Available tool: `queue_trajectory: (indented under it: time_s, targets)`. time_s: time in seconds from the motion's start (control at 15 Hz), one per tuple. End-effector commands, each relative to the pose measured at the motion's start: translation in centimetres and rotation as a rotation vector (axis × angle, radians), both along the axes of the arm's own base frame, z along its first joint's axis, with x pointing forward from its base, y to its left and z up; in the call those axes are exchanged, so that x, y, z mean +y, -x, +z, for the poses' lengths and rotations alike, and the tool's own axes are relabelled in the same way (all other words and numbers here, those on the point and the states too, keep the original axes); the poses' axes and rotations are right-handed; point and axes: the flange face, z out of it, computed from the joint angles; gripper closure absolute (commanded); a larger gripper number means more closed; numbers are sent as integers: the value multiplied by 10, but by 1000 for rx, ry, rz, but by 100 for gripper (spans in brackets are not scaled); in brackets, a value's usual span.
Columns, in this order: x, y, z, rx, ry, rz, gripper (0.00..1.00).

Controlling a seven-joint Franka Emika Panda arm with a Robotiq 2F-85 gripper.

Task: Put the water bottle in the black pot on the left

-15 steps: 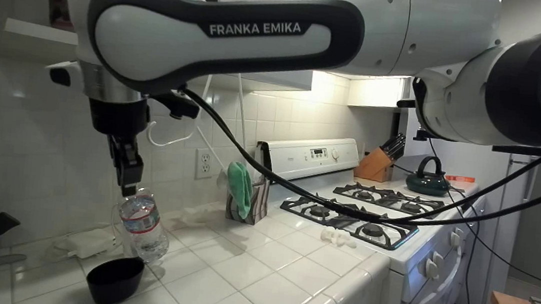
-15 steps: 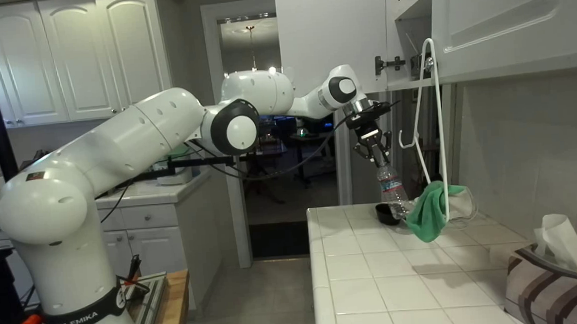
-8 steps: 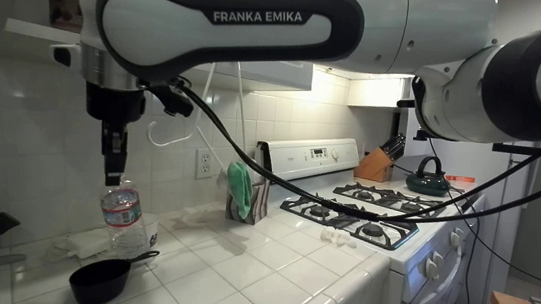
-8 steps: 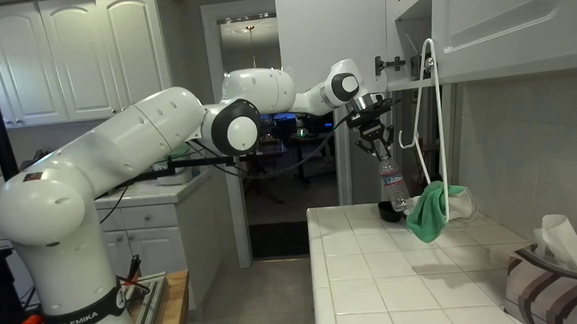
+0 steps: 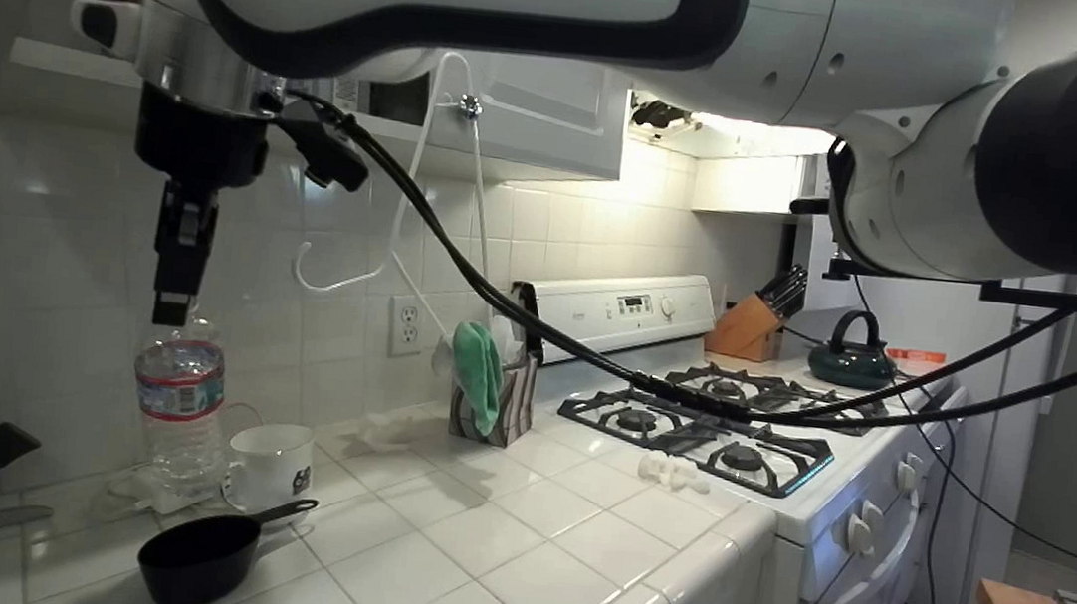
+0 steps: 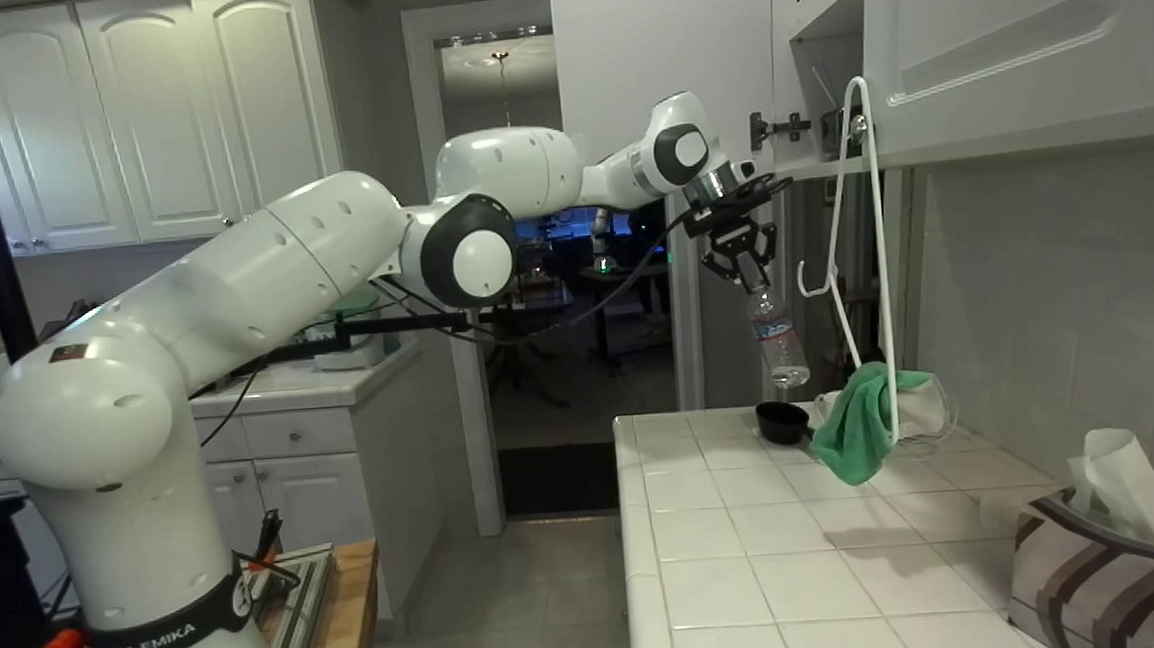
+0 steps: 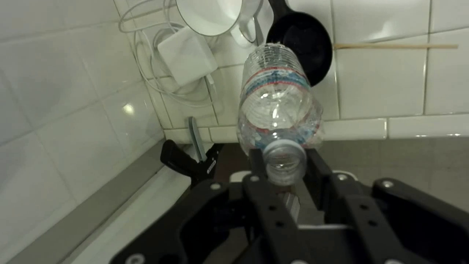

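I saw a white mug [image 5: 276, 465] on the tiled counter [image 5: 516, 520], and near it a white power adapter [image 7: 187, 57] amid loose cable [image 7: 158, 89]. A thin wooden stick [image 7: 395, 46] lay across the counter too. I noticed a green cloth [image 6: 856, 429] on a white hanger [image 6: 879, 245] and a striped tissue box [image 6: 1104, 582]. Beyond the stove [image 5: 844, 489] sat a wooden knife block [image 5: 746, 329] and a dark kettle [image 5: 847, 364].

You have one clear, ribbed plastic water bottle [image 5: 179, 392], one small, round, long-handled black pot [image 5: 200, 575], one white mug [image 5: 268, 476], one square white power adapter [image 7: 187, 55], one thin tan stick [image 7: 395, 46], one green cloth [image 6: 859, 432] and one striped tissue box [image 6: 1113, 577]. You also have one dark green kettle [image 5: 847, 363], one brown wooden knife block [image 5: 744, 329] and four black gas burners [image 5: 742, 456].
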Motion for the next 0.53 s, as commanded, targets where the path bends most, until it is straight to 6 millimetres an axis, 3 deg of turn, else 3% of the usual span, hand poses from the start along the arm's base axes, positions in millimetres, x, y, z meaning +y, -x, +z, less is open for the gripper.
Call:
queue_trajectory:
  time_s: [0.0,0.47]
  targets:
    - [7,-1,1,-13,-81,20,92]
    - [5,-5,-19,17,-124,-7,92]
